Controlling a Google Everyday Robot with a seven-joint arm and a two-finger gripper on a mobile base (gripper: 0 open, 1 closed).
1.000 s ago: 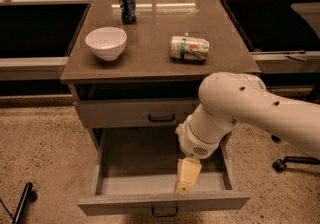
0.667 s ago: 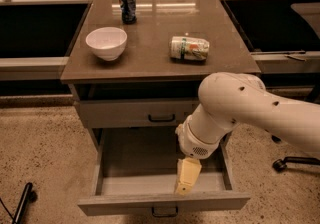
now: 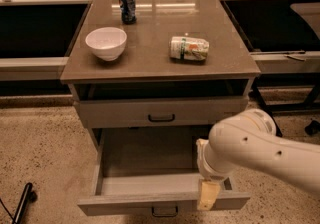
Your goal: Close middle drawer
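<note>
The middle drawer [image 3: 150, 202] is pulled far out of the grey cabinet, with its flat front and small dark bar handle [image 3: 165, 212] near the bottom edge of the camera view. Its inside looks empty. My gripper [image 3: 208, 195], a cream-coloured tip at the end of my white arm [image 3: 250, 148], hangs over the right part of the drawer's front panel. The arm covers the drawer's right rear corner. The lowest drawer is hidden.
The top drawer [image 3: 125, 113] sits above, with a dark gap under the tabletop [image 3: 150, 63]. A white bowl [image 3: 106, 43], an upright dark can [image 3: 127, 5] and a lying can [image 3: 189, 48] are on top. A black pole [image 3: 22, 208] lies on the floor at left.
My gripper has moved from inside the drawer forward and to the right, to the drawer's front panel. The arm has dropped lower in the view. The drawer stays pulled out.
</note>
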